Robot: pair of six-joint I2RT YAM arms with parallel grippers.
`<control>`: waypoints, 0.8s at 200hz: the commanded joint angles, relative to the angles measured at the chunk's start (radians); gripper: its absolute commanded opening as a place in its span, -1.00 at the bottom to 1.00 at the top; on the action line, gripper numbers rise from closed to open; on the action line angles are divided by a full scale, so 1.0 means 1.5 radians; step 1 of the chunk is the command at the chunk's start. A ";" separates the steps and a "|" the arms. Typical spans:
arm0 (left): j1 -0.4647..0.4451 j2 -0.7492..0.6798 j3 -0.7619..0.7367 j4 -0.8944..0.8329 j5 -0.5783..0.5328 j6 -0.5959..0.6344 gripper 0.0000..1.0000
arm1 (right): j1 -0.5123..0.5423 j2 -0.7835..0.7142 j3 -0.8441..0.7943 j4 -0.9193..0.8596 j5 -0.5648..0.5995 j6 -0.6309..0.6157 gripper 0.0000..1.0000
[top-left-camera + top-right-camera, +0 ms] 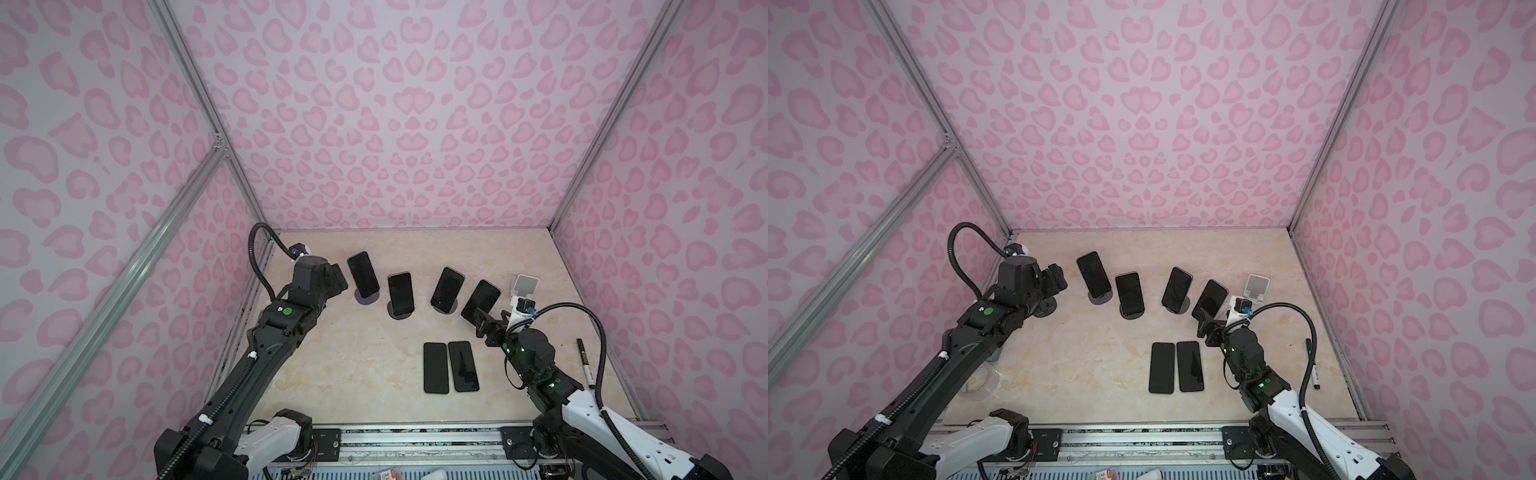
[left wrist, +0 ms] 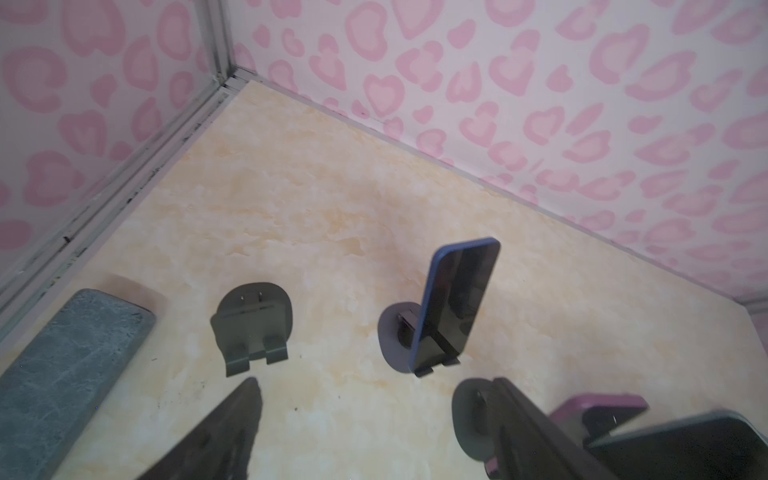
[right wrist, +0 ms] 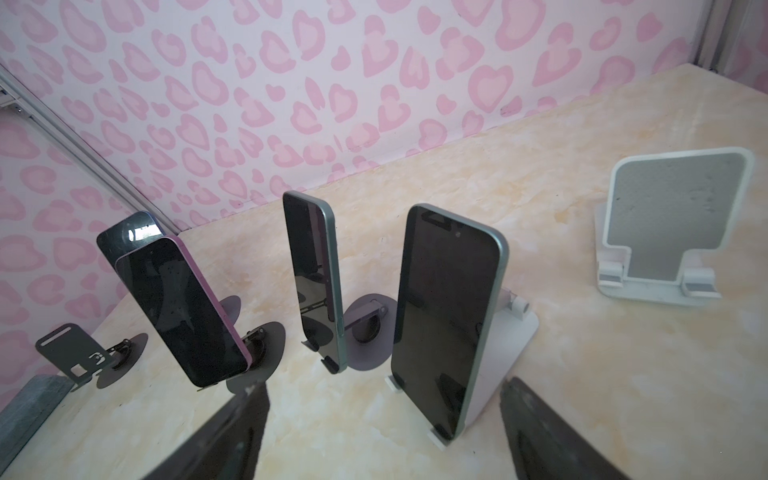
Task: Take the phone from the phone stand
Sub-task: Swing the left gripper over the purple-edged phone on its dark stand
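Note:
Four dark phones lean on stands in an arc in both top views. The rightmost phone (image 1: 481, 300) (image 3: 444, 316) rests on a white phone stand (image 3: 503, 357). My right gripper (image 1: 484, 322) (image 3: 386, 415) is open just in front of its lower end, one finger to each side, touching nothing. My left gripper (image 1: 1059, 276) (image 2: 374, 415) is open and empty at the far left, over bare table between an empty dark stand (image 2: 249, 328) and the blue-cased phone (image 2: 453, 307) on its round stand.
Two phones (image 1: 435, 368) (image 1: 463, 365) lie flat side by side mid-table. An empty white stand (image 1: 525, 286) (image 3: 673, 224) is at the back right. A black marker (image 1: 584, 363) lies by the right wall. A grey block (image 2: 62, 374) lies along the left wall.

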 commanded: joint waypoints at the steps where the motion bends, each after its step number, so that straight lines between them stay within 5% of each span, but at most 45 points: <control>1: -0.058 -0.022 -0.011 -0.013 -0.026 -0.018 0.76 | 0.003 0.000 -0.007 0.013 0.024 0.003 0.79; 68: -0.217 0.047 0.041 -0.025 -0.082 -0.074 0.78 | 0.005 -0.001 -0.012 0.015 0.036 0.004 0.79; 160: -0.282 0.288 0.253 -0.129 -0.103 -0.160 0.97 | 0.006 0.007 -0.003 0.010 0.028 -0.002 0.80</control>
